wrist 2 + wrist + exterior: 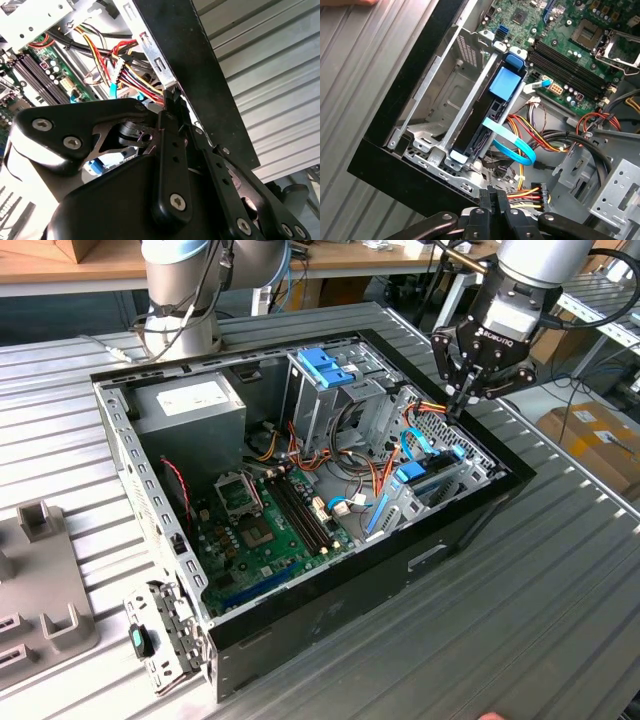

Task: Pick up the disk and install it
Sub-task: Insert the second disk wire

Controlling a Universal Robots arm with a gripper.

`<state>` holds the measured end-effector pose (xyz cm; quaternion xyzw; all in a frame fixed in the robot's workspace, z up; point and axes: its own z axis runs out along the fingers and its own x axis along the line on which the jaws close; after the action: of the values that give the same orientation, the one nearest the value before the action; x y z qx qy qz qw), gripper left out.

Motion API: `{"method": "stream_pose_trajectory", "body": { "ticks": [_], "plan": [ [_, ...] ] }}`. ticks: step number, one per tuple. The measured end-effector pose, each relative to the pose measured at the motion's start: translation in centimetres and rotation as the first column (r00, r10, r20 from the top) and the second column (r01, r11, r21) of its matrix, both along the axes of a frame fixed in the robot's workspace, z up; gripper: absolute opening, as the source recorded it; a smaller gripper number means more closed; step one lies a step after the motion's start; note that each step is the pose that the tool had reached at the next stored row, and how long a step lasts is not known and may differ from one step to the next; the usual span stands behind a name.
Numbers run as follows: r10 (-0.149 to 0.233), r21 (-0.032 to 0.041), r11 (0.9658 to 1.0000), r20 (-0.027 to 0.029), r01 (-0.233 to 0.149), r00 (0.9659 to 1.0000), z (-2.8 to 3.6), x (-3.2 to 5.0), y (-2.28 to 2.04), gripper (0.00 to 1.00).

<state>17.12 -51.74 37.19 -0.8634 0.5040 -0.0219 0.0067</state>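
Note:
An open black computer case (470, 530) lies on the ribbed metal table. In the first wrist view the disk (476, 131) stands on edge as a dark slab with light blue side rails, seated in a metal bay by the case's front wall. A light blue ribbon cable (512, 145) loops from it. In the exterior view, blue parts of that bay (415, 473) show at the case's right end. My gripper (459, 403) hangs above that end, over the wire bundle (530, 192). Its fingers (495, 196) are shut together with nothing between them. The fingertips (171, 100) sit close to the case rim.
A grey power supply box (195, 405) and a metal drive cage with a blue latch (325, 365) fill the case's back. The green motherboard (265, 525) lies in the middle. Grey fixtures (40, 570) rest at the exterior view's left. A fingertip (490, 717) shows at the table's near edge.

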Motion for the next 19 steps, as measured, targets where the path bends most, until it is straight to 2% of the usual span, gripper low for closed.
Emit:
{"method": "stream_pose_trajectory", "body": {
  "ticks": [4,7,10,11,12,14,15,18,19],
  "plan": [
    [-0.061,-0.0001,0.9981,0.0,0.061,0.9981,-0.02,0.0,0.0,0.16],
    [-0.116,-0.0001,0.9933,0.0001,0.116,0.9933,-0.03,0.0,0.0,0.16],
    [-0.162,-0.0001,0.9867,0.0,0.162,0.9867,-0.05,0.0,0.0,0.16],
    [-0.186,-0.0001,0.9825,0.0,0.186,0.9825,-0.06,0.0,0.0,0.16],
    [-0.217,-0.0001,0.9761,0.0001,0.217,0.9761,-0.07,0.0,0.0,0.16],
    [-0.244,-0.0002,0.9697,0.0001,0.244,0.9697,-0.09,0.0,0.0,0.16],
    [-0.272,-0.0002,0.9624,0.0001,0.272,0.9624,-0.1,0.0,0.0,0.16],
    [-0.311,-0.0001,0.9505,0.0,0.311,0.9505,-0.12,0.0,0.0,0.16],
    [-0.326,-0.0001,0.9452,0.0001,0.326,0.9452,-0.12,0.0,0.0,0.16]
  ]
}}
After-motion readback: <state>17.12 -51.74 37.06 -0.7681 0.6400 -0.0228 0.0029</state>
